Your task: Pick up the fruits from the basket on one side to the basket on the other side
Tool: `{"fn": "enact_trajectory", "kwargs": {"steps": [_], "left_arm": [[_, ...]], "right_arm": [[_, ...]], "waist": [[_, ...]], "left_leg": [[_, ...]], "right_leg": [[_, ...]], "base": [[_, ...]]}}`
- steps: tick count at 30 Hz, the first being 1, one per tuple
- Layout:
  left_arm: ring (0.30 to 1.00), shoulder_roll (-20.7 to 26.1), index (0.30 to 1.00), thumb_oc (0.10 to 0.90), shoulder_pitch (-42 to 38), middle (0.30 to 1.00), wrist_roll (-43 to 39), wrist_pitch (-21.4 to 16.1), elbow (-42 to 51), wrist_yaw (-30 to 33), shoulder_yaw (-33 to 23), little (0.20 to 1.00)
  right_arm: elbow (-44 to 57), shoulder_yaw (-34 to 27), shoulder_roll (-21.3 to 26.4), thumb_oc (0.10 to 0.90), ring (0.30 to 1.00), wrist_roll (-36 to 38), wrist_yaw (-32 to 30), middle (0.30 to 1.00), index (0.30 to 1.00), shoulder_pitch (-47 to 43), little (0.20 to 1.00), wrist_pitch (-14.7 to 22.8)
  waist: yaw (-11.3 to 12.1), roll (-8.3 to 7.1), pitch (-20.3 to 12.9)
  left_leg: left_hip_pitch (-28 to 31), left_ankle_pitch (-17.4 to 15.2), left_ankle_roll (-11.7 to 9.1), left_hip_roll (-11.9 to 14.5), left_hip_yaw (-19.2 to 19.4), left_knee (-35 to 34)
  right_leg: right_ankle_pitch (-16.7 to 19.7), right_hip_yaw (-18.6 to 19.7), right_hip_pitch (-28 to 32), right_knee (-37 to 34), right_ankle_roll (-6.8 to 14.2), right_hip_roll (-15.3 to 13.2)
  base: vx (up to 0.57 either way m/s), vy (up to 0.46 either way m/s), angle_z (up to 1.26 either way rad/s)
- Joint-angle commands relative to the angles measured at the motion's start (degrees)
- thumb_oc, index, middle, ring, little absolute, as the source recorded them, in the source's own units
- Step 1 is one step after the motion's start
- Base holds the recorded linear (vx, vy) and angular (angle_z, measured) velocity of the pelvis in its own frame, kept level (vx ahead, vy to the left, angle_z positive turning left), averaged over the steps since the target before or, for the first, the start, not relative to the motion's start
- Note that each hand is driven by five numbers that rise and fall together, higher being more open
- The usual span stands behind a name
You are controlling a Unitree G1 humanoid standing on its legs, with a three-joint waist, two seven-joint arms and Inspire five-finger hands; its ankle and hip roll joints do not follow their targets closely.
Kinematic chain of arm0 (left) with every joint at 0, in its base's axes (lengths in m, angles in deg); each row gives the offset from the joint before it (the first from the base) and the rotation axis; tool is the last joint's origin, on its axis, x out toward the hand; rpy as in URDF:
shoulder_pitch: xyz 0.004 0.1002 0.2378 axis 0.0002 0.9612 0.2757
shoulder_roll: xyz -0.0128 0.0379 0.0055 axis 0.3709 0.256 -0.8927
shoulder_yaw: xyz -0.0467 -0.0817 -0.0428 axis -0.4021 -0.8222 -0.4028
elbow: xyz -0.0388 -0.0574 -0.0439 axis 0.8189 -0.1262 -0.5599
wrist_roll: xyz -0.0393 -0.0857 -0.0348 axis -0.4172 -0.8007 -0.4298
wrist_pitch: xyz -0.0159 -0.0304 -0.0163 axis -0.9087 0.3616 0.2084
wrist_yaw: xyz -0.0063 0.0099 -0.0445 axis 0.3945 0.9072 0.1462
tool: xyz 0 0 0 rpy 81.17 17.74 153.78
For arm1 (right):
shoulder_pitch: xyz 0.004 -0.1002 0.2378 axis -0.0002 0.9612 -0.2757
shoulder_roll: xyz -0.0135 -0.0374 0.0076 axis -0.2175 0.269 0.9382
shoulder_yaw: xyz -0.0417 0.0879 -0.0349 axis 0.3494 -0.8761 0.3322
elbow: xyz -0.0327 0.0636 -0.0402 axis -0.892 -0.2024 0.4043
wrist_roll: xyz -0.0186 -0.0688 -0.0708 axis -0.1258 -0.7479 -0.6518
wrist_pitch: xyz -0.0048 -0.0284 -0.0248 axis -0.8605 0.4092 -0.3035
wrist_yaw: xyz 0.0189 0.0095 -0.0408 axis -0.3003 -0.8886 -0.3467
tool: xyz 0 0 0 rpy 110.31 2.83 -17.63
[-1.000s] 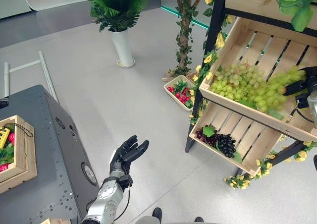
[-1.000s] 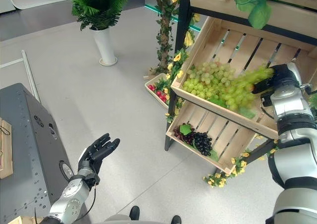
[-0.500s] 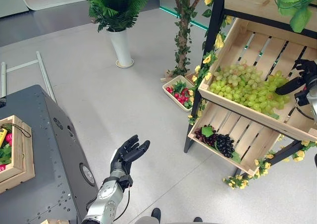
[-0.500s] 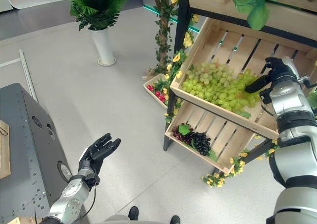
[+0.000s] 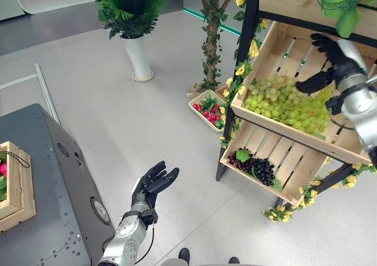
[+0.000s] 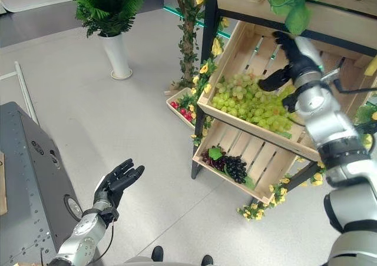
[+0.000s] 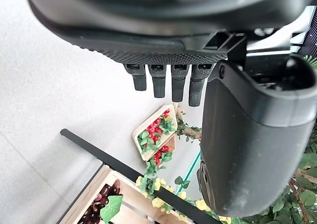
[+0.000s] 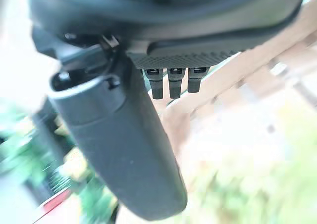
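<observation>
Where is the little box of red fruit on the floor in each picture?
Left eye view: the small crate of red fruit sits on the floor beside the shelf's black post.
Right eye view: same spot, crate, post.
Left wrist view: crate past the left hand.
Right wrist view: too blurred to tell.

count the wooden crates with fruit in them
4: green grapes crate on the rack's middle shelf, dark grapes crate below it, small red-fruit crate on the floor, one on the grey table; others may be hidden.
</observation>
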Motion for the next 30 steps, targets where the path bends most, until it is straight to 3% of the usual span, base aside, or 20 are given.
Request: {"fn": "enact_trajectory", "kwargs": {"steps": [1, 3, 7, 11, 15, 19, 23, 30], "left_arm": [[0.9, 1.88, 0.9, 0.8, -3.12, 0.9, 2.77, -5.25, 5.59, -0.81, -0.67, 0.9], [0.9, 1.43, 0.9, 0.8, -3.06, 0.9, 3.31, -4.99, 6.48, 0.08, -0.74, 0.9], [0.9, 1.11, 0.9, 0.8, -3.1, 0.9, 3.56, -4.82, 6.72, 0.67, -0.82, 0.9], [0.9, 0.29, 0.9, 0.8, -3.41, 0.9, 4.12, -4.69, 6.71, 1.55, -0.91, 0.9], [0.9, -0.24, 0.9, 0.8, -3.16, 0.9, 4.66, -4.71, 6.83, 1.95, -1.18, 0.9], [0.9, -1.0, 0.9, 0.8, -2.82, 0.9, 5.17, -4.95, 7.22, 2.85, -1.26, 0.9], [0.9, -2.02, 0.9, 0.8, -2.08, 0.9, 5.96, -5.05, 8.1, 3.38, -0.66, 0.9], [0.9, -1.84, 0.9, 0.8, -1.44, 0.9, 6.1, -5.69, 8.63, 3.75, 0.22, 0.9]], "right_arm": [[3.36, -4.13, -0.01, 0.8, 0.9, -6.31, -6.03, 0.9, 0.9, -1.86, 0.9, 4.66], [8.76, -5.44, -1.73, 0.8, 0.9, -10.5, -7.1, 0.9, 0.9, 2.13, 0.9, 4.48], [14.17, -6.55, -3.27, 0.8, 0.9, -10.57, -6.48, 0.9, 0.9, 5.86, 0.9, 4.32], [20.58, -7.58, -6.48, 0.8, 0.9, -3.92, -3.67, 0.9, 0.9, 10.02, 0.9, 4.52], [24.53, -8.71, -9.94, 0.8, 0.9, -3.43, -5.05, 0.9, 0.9, 12.94, 0.9, 7.14], [28.82, -10.84, -14.04, 0.8, 0.9, -5.11, -9.03, 0.9, 0.9, 17.37, 0.9, 11.84], [31.75, -10.38, -19.28, 0.8, 0.9, -12.39, -14.13, 0.9, 0.9, 23.38, 0.9, 18.46], [33.45, -7.65, -19.19, 0.8, 0.9, -27.5, -20.46, 0.9, 0.9, 25.58, 0.9, 27.75]], "waist": [[-0.46, -2.61, -4.66], [-1.11, -2.37, -4.38], [-1.84, -2.11, -4.31], [-2.7, -1.82, -4.04], [-3.1, -1.71, -3.82], [-3.63, -1.39, -3.59], [-3.76, -0.86, -3.51], [-3.42, -0.39, -3.36]], "left_leg": [[2.57, -6.88, 0.53, -0.48, 1.32, 0.13], [2.66, -7.0, 0.76, -0.39, 1.74, 0.13], [2.81, -7.22, 0.93, -0.3, 2.37, 0.13], [2.99, -7.44, 1.06, -0.24, 3.13, 0.13], [3.13, -7.62, 1.16, -0.22, 3.45, 0.13], [3.34, -7.89, 1.3, -0.21, 3.72, 0.13], [3.5, -8.04, 1.58, -0.23, 3.98, 0.13], [3.52, -8.19, 1.64, -0.2, 4.03, 0.13]], "right_leg": [[-1.53, 0.73, 2.46, 0.35, -2.29, -0.97], [-1.5, 1.11, 2.35, 0.35, -2.27, -0.97], [-1.45, 1.67, 2.21, 0.35, -2.15, -0.98], [-1.37, 2.25, 2.06, 0.35, -2.14, -0.99], [-1.36, 2.6, 2.03, 0.35, -2.2, -0.9], [-1.33, 3.16, 2.0, 0.35, -2.12, -0.79], [-1.35, 3.59, 1.93, 0.35, -1.97, -0.78], [-1.57, 3.45, 1.96, 0.35, -1.74, -0.75]], "base": [[0.0, -0.006, -0.06], [0.0, -0.009, -0.07], [0.01, -0.007, -0.11], [0.01, -0.01, -0.07], [0.01, -0.011, -0.1], [0.01, -0.005, -0.05], [0.0, -0.001, -0.01], [0.0, 0.0, 0.0]]}}
